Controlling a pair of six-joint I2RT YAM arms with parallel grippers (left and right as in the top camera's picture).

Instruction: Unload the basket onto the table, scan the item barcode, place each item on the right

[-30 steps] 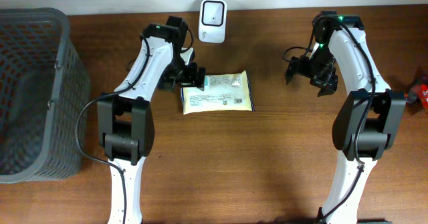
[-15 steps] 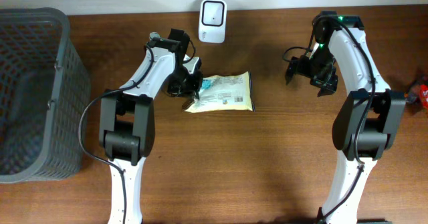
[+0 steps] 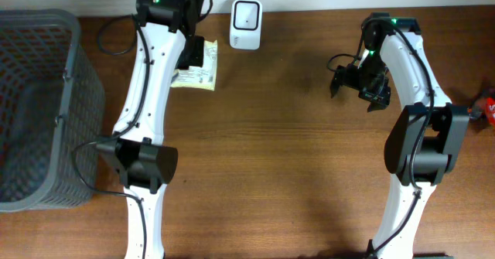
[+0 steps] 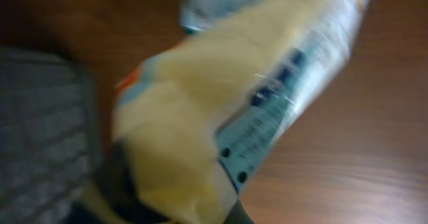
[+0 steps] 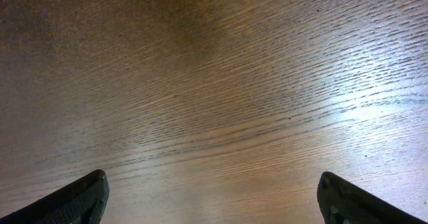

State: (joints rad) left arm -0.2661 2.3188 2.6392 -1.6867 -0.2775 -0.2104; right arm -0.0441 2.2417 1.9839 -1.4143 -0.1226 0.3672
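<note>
1. Wooden table (image 3: 294,174): is carrying everything listed below except the packet.
2. Grey mesh basket (image 3: 83,89): is sitting at the table's left edge, well apart from the other things.
3. Left arm (image 3: 147,81): is reaching to the far edge of the table. The left gripper (image 3: 196,54) is pinching one end of the packet, jaws pressed together on it.
4. Right arm (image 3: 421,81): is hovering over bare wood on the right side. The right gripper (image 3: 352,83) is holding its fingers (image 5: 80,197) spread wide, with nothing between them.
5. Packet (image 3: 199,75): pale yellow with a printed white label, is hanging in the left gripper just left of the scanner. The left wrist view is showing it blurred (image 4: 221,103), with the yellow and teal side facing the camera.
6. White scanner (image 3: 246,14): is standing at the far edge of the table, between the two arms.
7. Red thing (image 3: 487,108): is showing at the right border, too cropped to identify.
</note>
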